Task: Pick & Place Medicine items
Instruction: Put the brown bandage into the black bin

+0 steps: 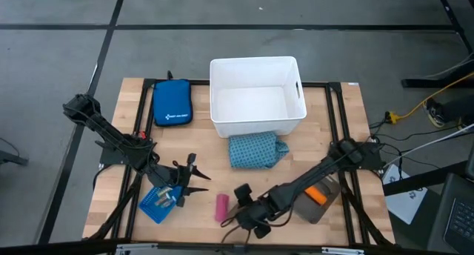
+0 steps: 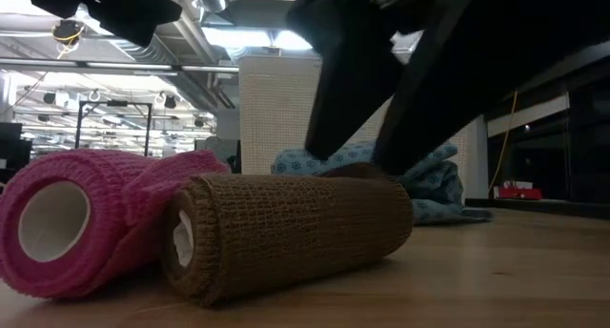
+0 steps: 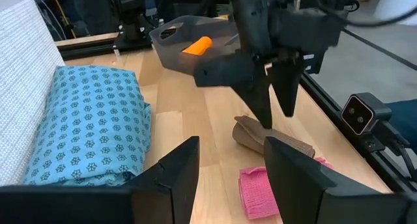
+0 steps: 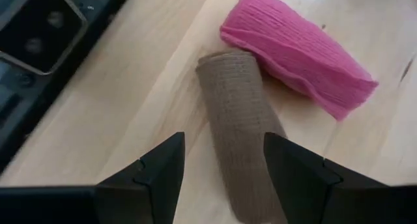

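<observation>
A brown-grey roll (image 4: 238,139) lies on its side on the wood near the table's front edge, with a pink roll (image 4: 300,55) beside it. Both also show in the low view: the brown roll (image 2: 286,228) and the pink roll (image 2: 76,223). My right gripper (image 4: 225,142) is open and points down, with one finger on each side of the brown roll; it also shows in the left wrist view (image 3: 277,120). My left gripper (image 1: 191,177) is open and empty, left of the rolls. An orange tube (image 1: 317,194) lies in the grey tray (image 1: 326,207). The teal pack (image 1: 255,150) lies mid-table. My right gripper stands astride the brown roll near its middle (image 4: 234,120), coming from above with the fingers across the roll. I cannot tell whether a fingertip (image 3: 264,120) touches it. The roll lies flat on the table.
A white bin (image 1: 257,95) stands at the far middle and a dark blue pouch (image 1: 172,103) to its left. A light-blue tray (image 1: 159,204) with small bits lies at the front left, under my left arm. A camera (image 3: 361,113) sits at the table's front edge.
</observation>
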